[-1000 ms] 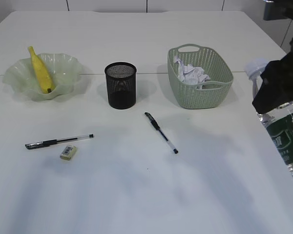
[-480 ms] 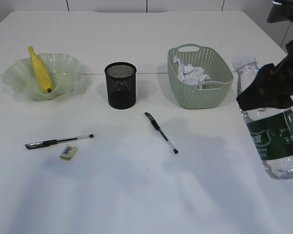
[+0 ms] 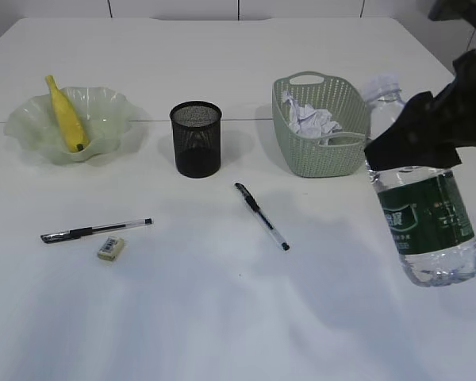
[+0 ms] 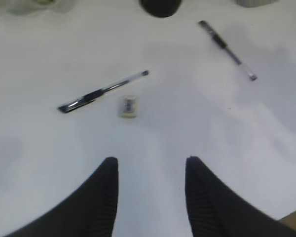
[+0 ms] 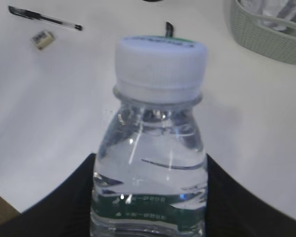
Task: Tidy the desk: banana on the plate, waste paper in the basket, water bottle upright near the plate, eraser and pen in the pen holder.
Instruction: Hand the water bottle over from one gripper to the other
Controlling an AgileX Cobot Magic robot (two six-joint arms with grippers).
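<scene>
Exterior view: right gripper (image 3: pixel 424 135) clamped around water bottle (image 3: pixel 424 214), bottle lifted off desk (image 3: pixel 222 317), tilted, cap toward basket (image 3: pixel 324 123). Waste paper (image 3: pixel 309 119) inside basket. Banana (image 3: pixel 66 115) on plate (image 3: pixel 32 119). Pen holder (image 3: pixel 196 139) upright between plate and basket. Two pens (image 3: pixel 262 216) (image 3: pixel 95 230) and eraser (image 3: pixel 111 248) lie on desk. Left gripper (image 4: pixel 150 190) jaws apart, empty, above desk near eraser.

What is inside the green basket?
The green basket holds a crumpled wad of white paper, lying toward its left side. The near wall hides the bottom of the basket, so anything lying flat under the paper cannot be seen.
</scene>
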